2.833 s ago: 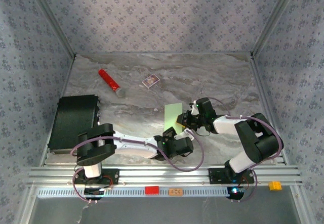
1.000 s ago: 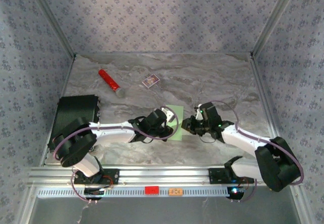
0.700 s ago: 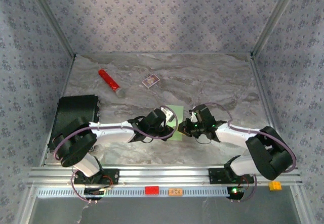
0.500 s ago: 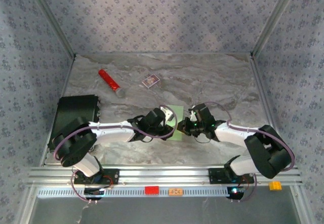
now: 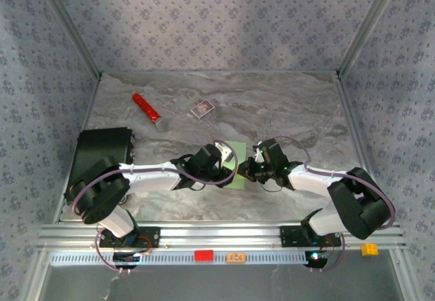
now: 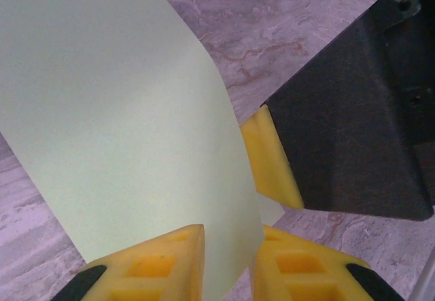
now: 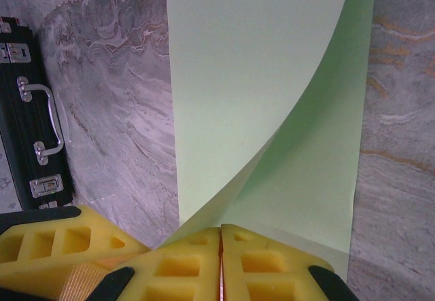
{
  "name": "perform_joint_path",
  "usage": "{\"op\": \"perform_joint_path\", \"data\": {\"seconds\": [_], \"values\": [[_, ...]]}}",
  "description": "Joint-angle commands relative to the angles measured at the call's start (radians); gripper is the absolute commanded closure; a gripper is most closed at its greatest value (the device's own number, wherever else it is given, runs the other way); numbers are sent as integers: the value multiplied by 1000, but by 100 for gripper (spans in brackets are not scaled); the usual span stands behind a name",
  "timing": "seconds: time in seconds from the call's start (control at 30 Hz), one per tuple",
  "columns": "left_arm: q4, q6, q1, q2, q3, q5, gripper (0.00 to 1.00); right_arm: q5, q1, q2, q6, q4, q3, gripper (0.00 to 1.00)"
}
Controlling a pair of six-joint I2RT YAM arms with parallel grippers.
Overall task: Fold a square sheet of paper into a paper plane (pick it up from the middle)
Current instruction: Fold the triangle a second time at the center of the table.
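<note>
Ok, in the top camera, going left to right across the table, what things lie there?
Black case → red cylinder → small card box → pale green sheet of paper.

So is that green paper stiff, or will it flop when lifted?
Probably floppy: the paper curls over where the right jaws pinch it. Likely very light, since one small pinch holds the flap up.

On my feed the square sheet of paper (image 7: 258,77) is thin, smooth, matt paper. The right fingers (image 7: 234,246) look like matt yellow moulded plastic, gridded. The counter (image 5: 285,104) has a smooth marble-look finish. The case (image 7: 13,124) is matt black with shiny metal latches.
</note>
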Motion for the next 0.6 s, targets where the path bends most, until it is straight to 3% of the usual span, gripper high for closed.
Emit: {"op": "perform_joint_path", "data": {"seconds": [0.0, 0.23, 0.57], "values": [[38, 11, 8, -9, 23, 21, 76, -1, 5, 17, 17, 17, 21, 89], [45, 9, 12, -3, 22, 23, 79, -4, 6, 23, 19, 24, 20, 89], [41, 17, 16, 7, 30, 27, 94, -3, 4, 12, 19, 8, 10, 89]]}}
